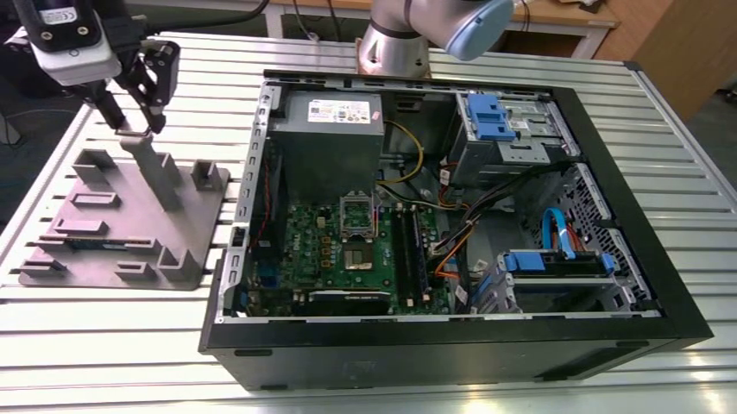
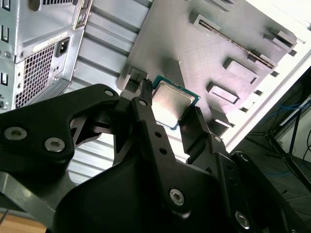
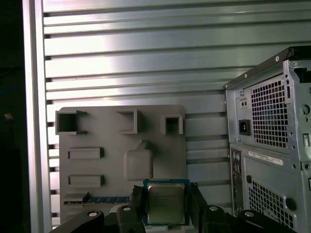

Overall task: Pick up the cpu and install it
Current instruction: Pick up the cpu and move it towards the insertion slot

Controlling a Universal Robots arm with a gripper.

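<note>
The cpu (image 2: 171,103), a small square chip with a silver top and thin green edge, sits clamped between my black fingers (image 2: 145,104) in both wrist views. It hangs above the grey plastic tray (image 3: 107,141), close to the tray's raised sloped stand (image 3: 138,164). The cpu (image 3: 165,203) is held flat by two opposite edges. In the exterior view my gripper (image 1: 133,125) hovers over the tray's (image 1: 116,224) far end, at the exterior view's left of the open computer case (image 1: 461,336). The motherboard's socket (image 1: 357,257) lies open inside the case.
A long green memory stick (image 3: 109,199) lies in a slot of the tray. The case holds a grey power supply (image 1: 328,116), blue drive brackets (image 1: 489,112) and loose cables (image 1: 461,233). Everything rests on a slatted metal table (image 1: 103,336). The arm's base (image 1: 398,39) stands behind the case.
</note>
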